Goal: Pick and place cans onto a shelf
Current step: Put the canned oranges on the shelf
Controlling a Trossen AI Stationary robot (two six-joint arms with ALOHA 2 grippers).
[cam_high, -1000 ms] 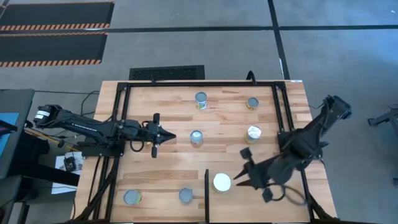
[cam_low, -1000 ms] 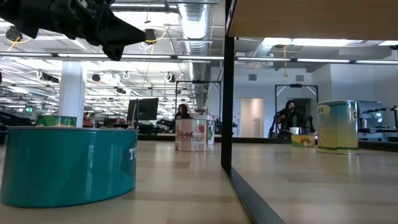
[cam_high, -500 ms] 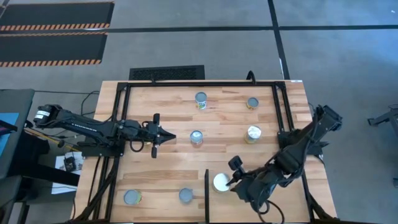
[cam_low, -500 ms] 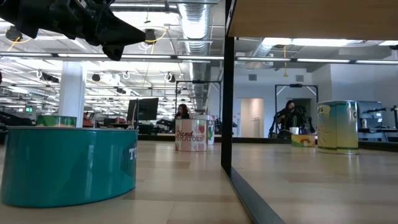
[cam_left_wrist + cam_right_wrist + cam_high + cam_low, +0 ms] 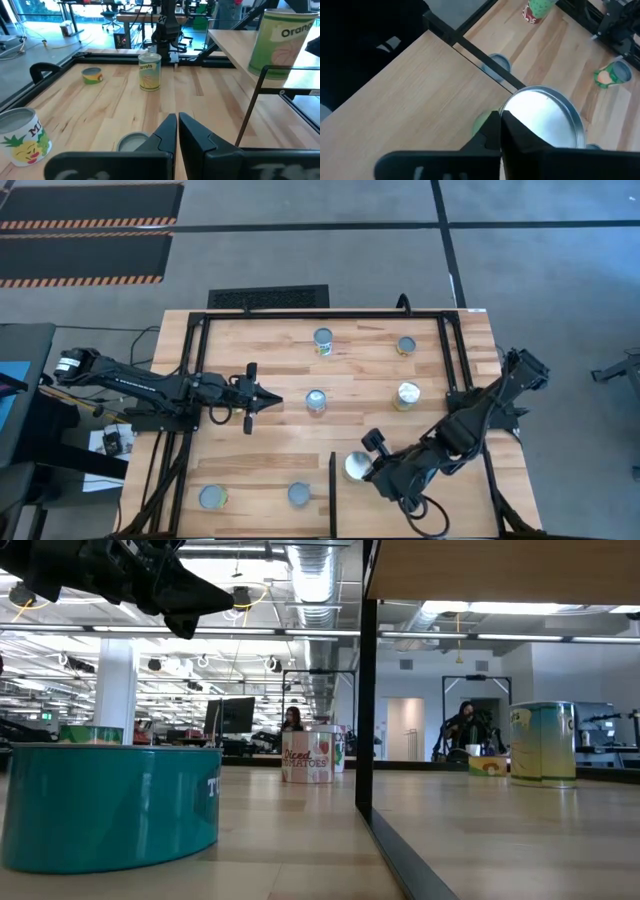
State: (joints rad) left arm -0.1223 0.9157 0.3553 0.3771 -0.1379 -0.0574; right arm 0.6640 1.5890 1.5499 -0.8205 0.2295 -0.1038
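A wide can [image 5: 352, 467] with a bright silver top [image 5: 545, 117] stands on the pale shelf [image 5: 410, 100], just right of the black divider [image 5: 331, 480]. My right gripper [image 5: 369, 467] is shut and slants down at that can's rim. Several smaller cans stand upright on the tabletop, among them the ones at the far edge [image 5: 323, 340], the middle [image 5: 316, 402] and the near left corner [image 5: 213, 497]. My left gripper [image 5: 276, 400] hovers shut, left of the middle can, holding nothing. My right gripper's shut fingers [image 5: 492, 131] stand against the wide can's rim [image 5: 512, 102], slanting down from the table's right. They cover the spot where they meet it, so I cannot tell whether they touch the can. The can stands upright on the shelf.
A black frame [image 5: 300, 314] runs round the table's edges. In the low view the shelf's board [image 5: 500, 570] and its black upright [image 5: 366, 690] fill the right. A teal tin [image 5: 110, 805] stands close on the left. People sit in the room behind.
My right gripper has moved toward the table's left, onto the wide can, tipped further down and shut. The can stays upright but has shifted a little toward the table's far edge. The left arm has kept still.
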